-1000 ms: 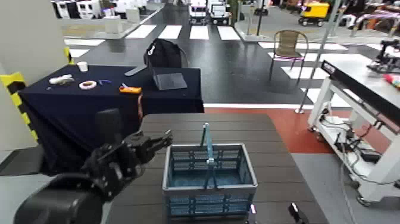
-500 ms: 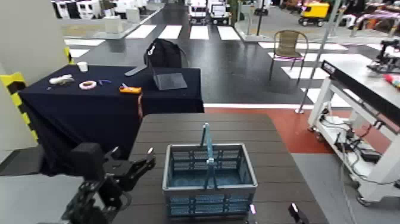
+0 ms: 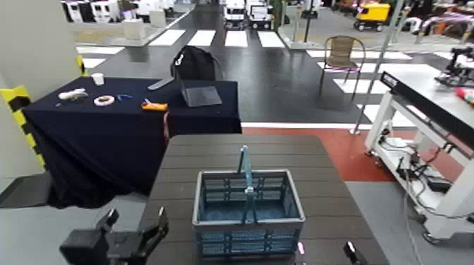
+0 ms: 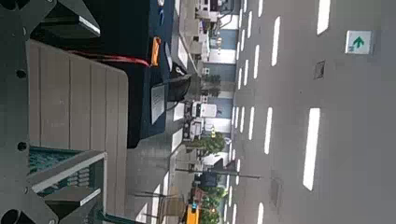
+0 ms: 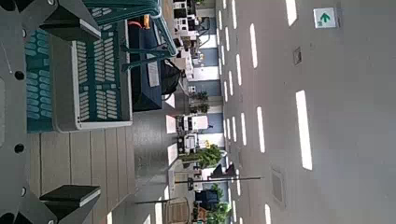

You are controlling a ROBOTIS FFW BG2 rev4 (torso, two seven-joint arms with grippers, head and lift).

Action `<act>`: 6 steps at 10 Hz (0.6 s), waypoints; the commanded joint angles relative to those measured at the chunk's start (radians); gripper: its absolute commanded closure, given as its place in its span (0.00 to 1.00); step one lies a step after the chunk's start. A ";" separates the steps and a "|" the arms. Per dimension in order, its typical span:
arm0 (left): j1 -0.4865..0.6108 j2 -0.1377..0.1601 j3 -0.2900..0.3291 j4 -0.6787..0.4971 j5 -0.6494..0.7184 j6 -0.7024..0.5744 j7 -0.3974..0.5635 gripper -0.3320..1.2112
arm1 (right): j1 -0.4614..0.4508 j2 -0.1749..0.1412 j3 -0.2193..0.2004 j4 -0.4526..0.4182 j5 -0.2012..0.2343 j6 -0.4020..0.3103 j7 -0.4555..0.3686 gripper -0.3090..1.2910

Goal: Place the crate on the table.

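The blue-grey lattice crate (image 3: 248, 211) stands on the dark brown slatted table (image 3: 240, 151), near its front edge, with its thin teal handle (image 3: 245, 176) upright. My left gripper (image 3: 137, 220) is open and empty, low at the table's front left corner, apart from the crate. Only the two fingertips of my right gripper (image 3: 324, 250) show, open, just in front of the crate's right side. The left wrist view shows open fingers (image 4: 70, 201), the table slats (image 4: 75, 103) and a crate corner (image 4: 56, 168). The right wrist view shows the crate (image 5: 84, 75) beyond the open right gripper (image 5: 89, 112).
A navy-draped table (image 3: 106, 127) with a laptop (image 3: 200, 95), tape and a cup stands behind on the left. A white-framed workbench (image 3: 423, 99) stands to the right. A chair (image 3: 343, 53) is far back. Grey and red floor surrounds the table.
My left arm has drawn back from beside the crate's left side to the lower left. The crate has not moved.
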 commanded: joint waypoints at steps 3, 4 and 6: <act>0.115 -0.022 0.007 -0.002 -0.067 -0.106 0.028 0.29 | 0.005 0.000 -0.003 -0.003 0.008 -0.003 -0.004 0.28; 0.132 -0.020 0.010 -0.002 -0.073 -0.126 0.028 0.29 | 0.005 0.000 -0.003 -0.003 0.009 -0.005 -0.004 0.28; 0.150 -0.017 0.015 -0.002 -0.078 -0.143 0.027 0.29 | 0.005 0.000 -0.003 -0.005 0.011 -0.005 -0.005 0.28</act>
